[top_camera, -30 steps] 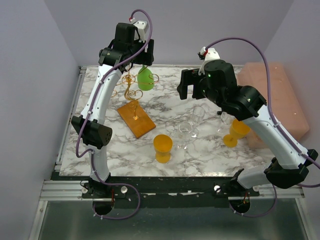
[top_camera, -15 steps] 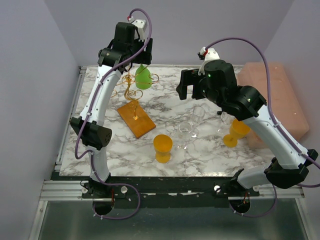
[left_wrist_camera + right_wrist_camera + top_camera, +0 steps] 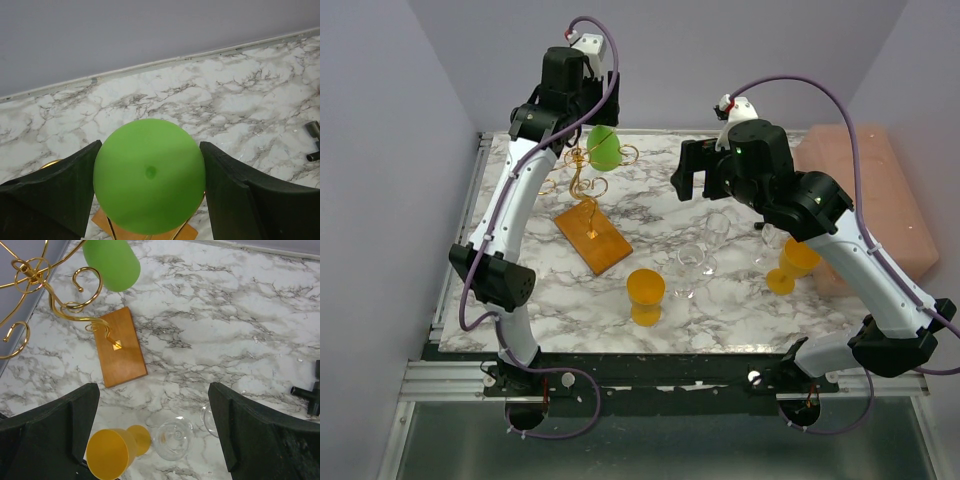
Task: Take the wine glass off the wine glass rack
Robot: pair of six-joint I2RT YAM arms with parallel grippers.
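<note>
Left-wrist view alone shows left jaws clamping the green wine glass point(image 3: 149, 175), while right jaws gape empty.

Your green wine glass point(image 3: 605, 148) is opaque and matte, with a rounded bowl. It hangs off the table left of centre, just beside the top scrolls of the wine glass rack point(image 3: 582, 178). In the left wrist view the foot fills the left gripper point(image 3: 150, 172), touching both black fingers. The stem is hidden, so you cannot tell whether it still hooks on a scroll. The rack is gold wire, with curled arms spreading from a thin upright post, fixed to a flat orange-brown wooden base point(image 3: 592, 238) lying askew on the marble table point(image 3: 740, 300).
</note>
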